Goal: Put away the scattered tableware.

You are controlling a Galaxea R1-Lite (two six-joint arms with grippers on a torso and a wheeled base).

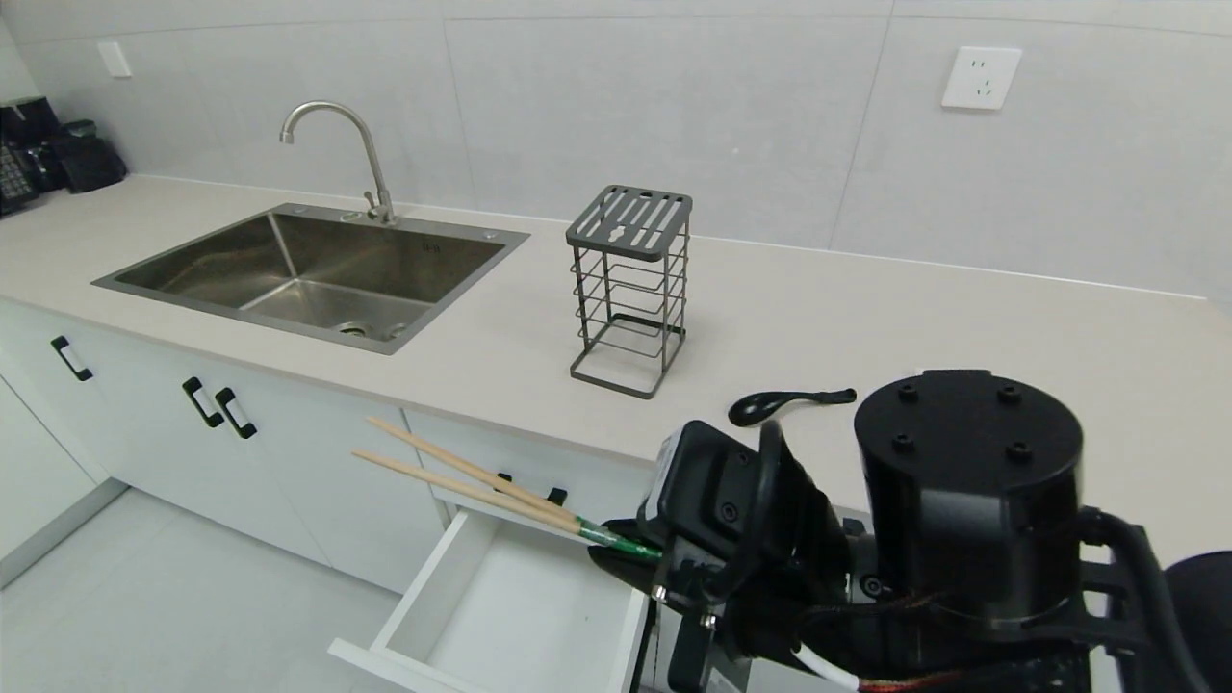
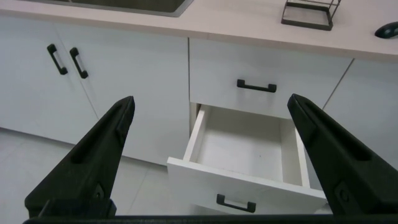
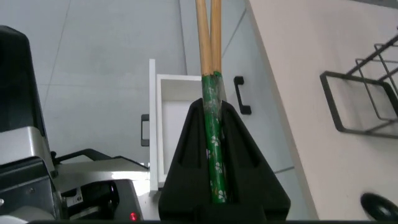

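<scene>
Clamping the green-patterned ends of the chopsticks (image 1: 462,472), the right gripper (image 1: 626,551) is shown just off the front edge of the worktop (image 1: 866,318), with both fingers pressed against the pair. The bare wooden lengths are held nearly level and are seen to spread slightly toward their tips, which are pointed toward the cabinet doors below the sink (image 1: 202,255). The held ends are placed above the open drawer (image 1: 500,616), whose white interior is exposed beneath a closed drawer front with a black handle. The left gripper (image 2: 210,99) is shown with its fingers (image 2: 112,149) spread wide apart; it is held in the air facing the same open drawer. A black spoon (image 1: 789,399) is laid on the worktop near the front edge, to the right of the drawers, with its bowl to the left. A dark wire rack (image 1: 628,219) is stood upright behind it, toward the middle of the worktop and apart from the spoon. The sink is set into the left part of the worktop, with a curved tap (image 1: 337,135) at its back rim.
</scene>
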